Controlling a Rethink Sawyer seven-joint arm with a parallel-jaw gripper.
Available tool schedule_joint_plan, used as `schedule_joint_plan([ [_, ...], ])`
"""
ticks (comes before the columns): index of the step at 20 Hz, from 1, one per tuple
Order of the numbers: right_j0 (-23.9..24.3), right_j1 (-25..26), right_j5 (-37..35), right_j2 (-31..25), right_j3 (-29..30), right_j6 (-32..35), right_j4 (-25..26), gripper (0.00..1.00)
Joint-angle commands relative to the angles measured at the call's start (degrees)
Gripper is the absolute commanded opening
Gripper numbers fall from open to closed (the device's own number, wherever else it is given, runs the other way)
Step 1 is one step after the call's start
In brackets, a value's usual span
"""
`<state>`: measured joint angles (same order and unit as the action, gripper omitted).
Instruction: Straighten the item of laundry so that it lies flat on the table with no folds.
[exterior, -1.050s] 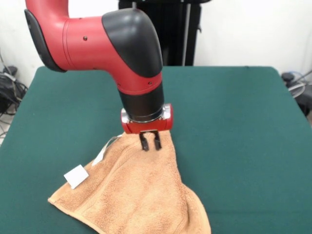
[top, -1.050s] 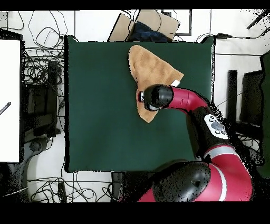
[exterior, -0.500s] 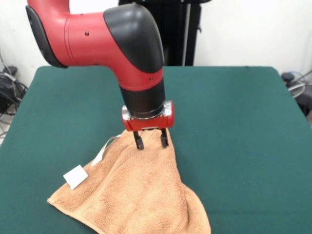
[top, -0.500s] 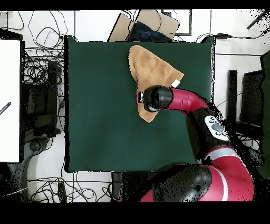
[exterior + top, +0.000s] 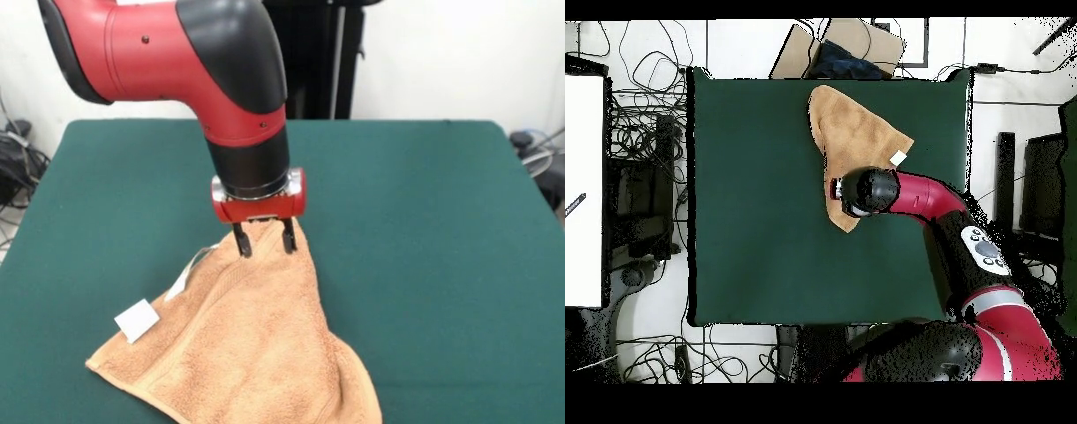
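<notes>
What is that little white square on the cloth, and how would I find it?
Start at the green table and find the orange-tan towel under the red arm's open pincer. The white tag lies at one towel corner, flat and squarish, unlike the thin white strip nearer the pincer.

Bare table [image 5: 424, 230] all round the towel [image 5: 247, 344]; arm [image 5: 238, 115] above its far corner.

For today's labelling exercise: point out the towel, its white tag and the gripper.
towel [image 5: 256, 344]: front view, middle of the cloth.
white tag [image 5: 138, 320]: front view, tag's centre.
gripper [image 5: 263, 240]: front view, between its open fingertips.
</notes>
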<state>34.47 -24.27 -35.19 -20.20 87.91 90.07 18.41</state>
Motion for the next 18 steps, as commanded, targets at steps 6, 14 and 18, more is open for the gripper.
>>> schedule_joint_plan([
  [6,1.3,3.7,5.7,1.1,3.6,0.4,6.7,1.0],
  [14,2.0,5.5,6.6,0.4,3.7,0.7,7.3,1.0],
  [18,2.3,5.8,7.0,0.0,4.1,0.7,7.3,1.0],
])
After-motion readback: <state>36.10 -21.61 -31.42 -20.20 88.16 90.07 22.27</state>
